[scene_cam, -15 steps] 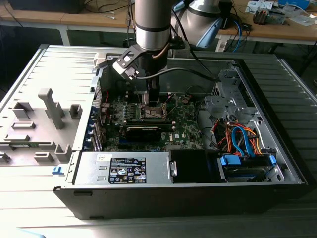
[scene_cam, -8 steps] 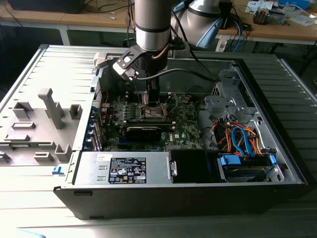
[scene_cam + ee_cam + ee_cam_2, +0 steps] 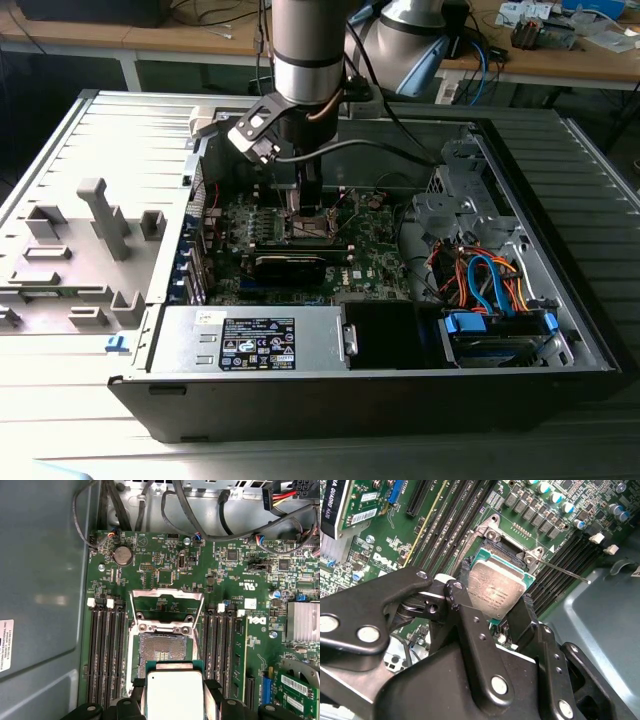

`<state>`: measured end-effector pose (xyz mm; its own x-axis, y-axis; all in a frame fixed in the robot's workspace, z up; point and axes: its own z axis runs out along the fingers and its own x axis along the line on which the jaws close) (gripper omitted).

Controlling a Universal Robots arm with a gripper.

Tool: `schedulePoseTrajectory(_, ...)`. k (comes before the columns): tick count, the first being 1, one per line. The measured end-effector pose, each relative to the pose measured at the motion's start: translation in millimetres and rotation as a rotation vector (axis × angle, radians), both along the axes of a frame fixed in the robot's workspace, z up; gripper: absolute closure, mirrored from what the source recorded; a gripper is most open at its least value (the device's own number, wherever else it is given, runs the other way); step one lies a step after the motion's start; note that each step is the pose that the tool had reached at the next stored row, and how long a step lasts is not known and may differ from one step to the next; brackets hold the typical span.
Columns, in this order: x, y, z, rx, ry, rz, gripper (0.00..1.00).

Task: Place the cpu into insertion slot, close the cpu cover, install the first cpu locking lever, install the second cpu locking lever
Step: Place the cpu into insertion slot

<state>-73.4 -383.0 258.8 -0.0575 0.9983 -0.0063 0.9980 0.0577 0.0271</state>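
Note:
My gripper is shut on the cpu, a flat silvery square with a green edge, pinched between two black fingers. In both wrist views the cpu hangs just above the insertion slot, overlapping one edge of it. The slot's dark contact field lies bare. The cpu cover, a thin silver frame, stands swung open at the slot's far side. A thin locking lever sticks out beside the slot. In the exterior view the arm reaches down into the case with the gripper over the motherboard.
Black memory slots run along both sides of the slot. A coin battery, a silver heatsink and cables surround it. The case holds a power supply and a drive bay; grey fixtures stand at the exterior view's left.

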Motion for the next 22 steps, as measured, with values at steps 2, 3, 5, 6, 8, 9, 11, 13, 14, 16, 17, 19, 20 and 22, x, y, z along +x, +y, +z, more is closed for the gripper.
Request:
schedulePoseTrajectory(2, 0.0, 0.0, -0.6, 0.0000, 0.0000, 0.000, 0.45)
schedulePoseTrajectory(3, 0.0, 0.0, -0.9, 0.0000, 0.0000, 0.000, 0.45)
schedulePoseTrajectory(5, 0.0, 0.0, -1.4, 0.0000, 0.0000, 0.000, 0.45)
schedulePoseTrajectory(6, 0.0, 0.0, -1.6, 0.0000, 0.0000, 0.000, 0.45)
schedulePoseTrajectory(8, 0.0, 0.0, -2.0, -0.0001, 0.0000, 0.000, 0.45)
schedulePoseTrajectory(9, 0.0, 0.0, -2.1, -0.0001, 0.0000, 0.000, 0.45)
schedulePoseTrajectory(11, 0.0, 0.0, -2.4, -0.0001, 0.0000, 0.000, 0.45)
schedulePoseTrajectory(13, 0.0, 0.0, -2.8, 0.0000, 0.0000, 0.000, 0.45)
schedulePoseTrajectory(14, 0.0, 0.0, -2.9, 0.0000, 0.0000, 0.000, 0.45)
schedulePoseTrajectory(16, 0.0, 0.0, -3.2, 0.0000, 0.0000, 0.000, 0.45)
schedulePoseTrajectory(17, 0.0, 0.0, -3.4, 0.0000, 0.0000, 0.000, 0.45)
schedulePoseTrajectory(19, 0.0, 0.0, -3.7, 0.0000, 0.0000, 0.000, 0.45)
schedulePoseTrajectory(20, 0.0, 0.0, -3.8, 0.0000, 0.0000, 0.000, 0.45)
schedulePoseTrajectory(22, 0.0, 0.0, -4.2, 0.0000, 0.0000, 0.000, 0.45)
